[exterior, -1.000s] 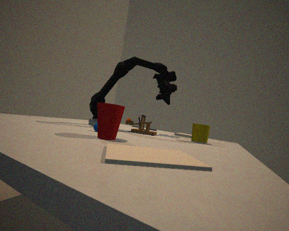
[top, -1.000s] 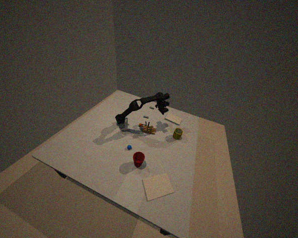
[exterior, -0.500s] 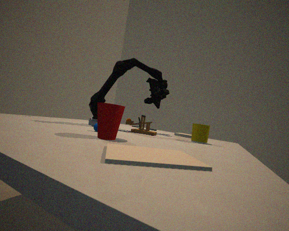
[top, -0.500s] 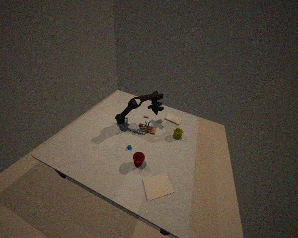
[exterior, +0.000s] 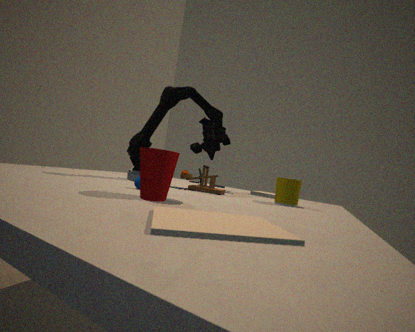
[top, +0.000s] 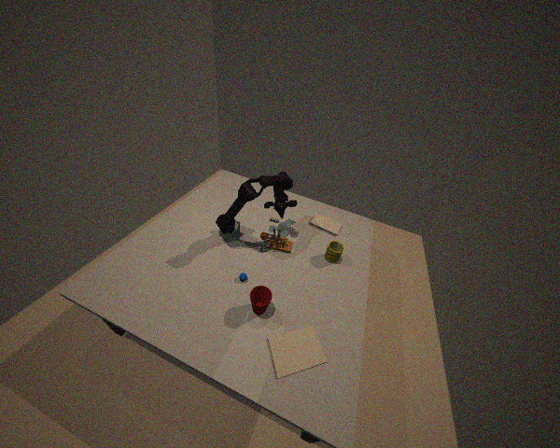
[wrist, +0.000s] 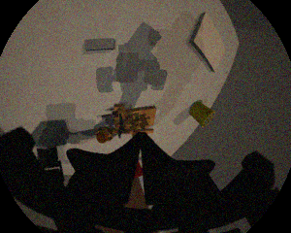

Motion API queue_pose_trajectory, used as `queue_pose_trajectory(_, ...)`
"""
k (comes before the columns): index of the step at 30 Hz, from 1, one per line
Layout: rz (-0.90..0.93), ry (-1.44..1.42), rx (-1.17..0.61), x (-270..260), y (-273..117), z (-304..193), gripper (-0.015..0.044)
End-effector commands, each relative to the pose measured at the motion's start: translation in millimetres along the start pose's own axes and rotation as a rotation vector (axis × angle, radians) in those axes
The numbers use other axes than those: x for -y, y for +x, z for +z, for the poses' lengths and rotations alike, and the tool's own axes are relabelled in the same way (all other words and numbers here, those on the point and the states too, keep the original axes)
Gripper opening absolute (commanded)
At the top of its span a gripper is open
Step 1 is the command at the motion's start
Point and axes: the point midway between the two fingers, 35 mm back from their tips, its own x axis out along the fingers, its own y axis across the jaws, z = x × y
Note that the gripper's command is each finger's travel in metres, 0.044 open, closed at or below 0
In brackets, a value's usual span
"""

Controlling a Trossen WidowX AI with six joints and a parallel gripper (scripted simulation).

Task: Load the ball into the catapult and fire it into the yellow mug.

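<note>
The small wooden catapult (top: 279,244) (exterior: 207,189) (wrist: 138,119) stands mid-table. An orange ball (top: 263,235) (exterior: 184,173) (wrist: 104,134) appears to sit in the cup at the end of its throwing arm; the exact seating is too small to tell. The yellow mug (top: 333,253) (exterior: 287,191) (wrist: 201,113) stands upright beyond the catapult's other end, off to one side in the wrist view. My gripper (top: 281,215) (exterior: 211,158) (wrist: 142,135) is shut and empty, its fingertips pointing down above the catapult without touching it.
A red cup (top: 259,300) (exterior: 158,175) stands near a blue ball (top: 243,277) (exterior: 137,182). One flat pale board (top: 297,352) (exterior: 214,223) lies in front of the red cup, another board (top: 326,224) (wrist: 209,41) behind the mug. A small grey block (top: 273,220) (wrist: 100,45) lies behind the catapult.
</note>
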Motion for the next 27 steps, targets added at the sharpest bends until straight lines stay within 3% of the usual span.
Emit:
queue_pose_trajectory(1, -0.012, -0.116, -0.045, -14.7, 0.5, -5.1, 0.0000)
queue_pose_trajectory(17, -0.023, -0.610, -0.264, -76.4, 4.8, -42.6, 0.0000)
queue_pose_trajectory(27, -0.022, -0.632, -0.276, -79.6, 9.7, -42.0, 0.0000)
